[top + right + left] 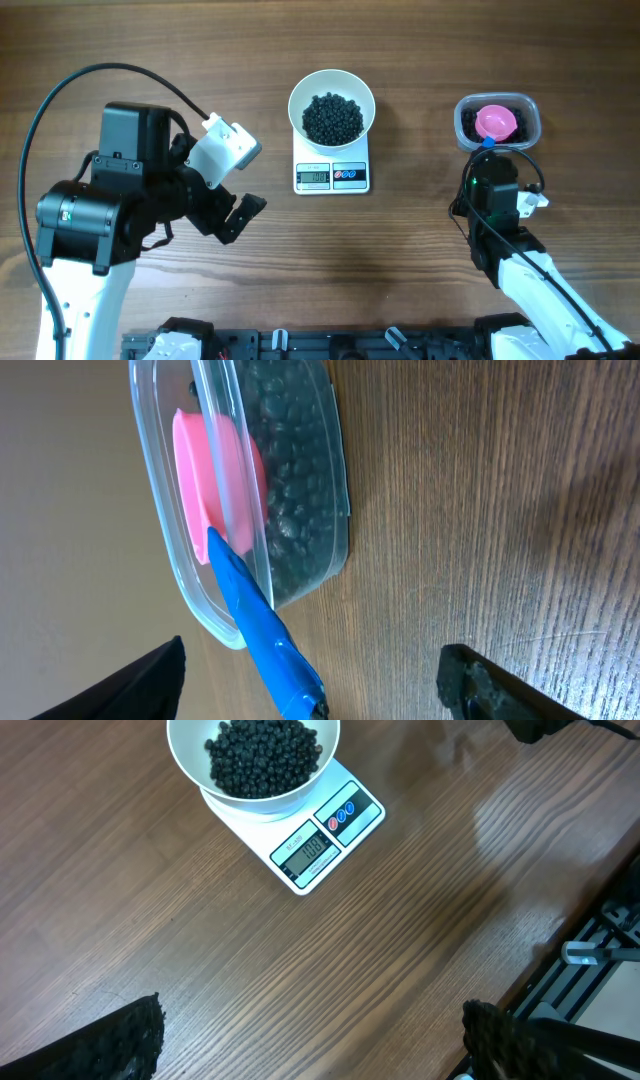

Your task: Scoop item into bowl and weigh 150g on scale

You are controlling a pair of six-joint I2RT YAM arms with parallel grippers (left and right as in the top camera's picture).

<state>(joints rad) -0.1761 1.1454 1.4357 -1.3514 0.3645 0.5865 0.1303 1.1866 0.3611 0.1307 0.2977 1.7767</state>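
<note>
Looks like the scoop-grab step: right pincer [311,650] spread either side of the blue scoop handle [262,625] in the upper-right tub [529,105], left pincer [312,1020] spread and empty, pellets [333,118] in the bowl [296,100] on the scale [331,176] top centre; next it needs to pinch that handle squarely.

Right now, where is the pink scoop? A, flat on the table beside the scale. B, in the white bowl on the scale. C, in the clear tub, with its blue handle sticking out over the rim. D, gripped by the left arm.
C: the pink scoop sits in the clear tub, its blue handle poking out over the rim, while the white bowl holds only black pellets.
</note>
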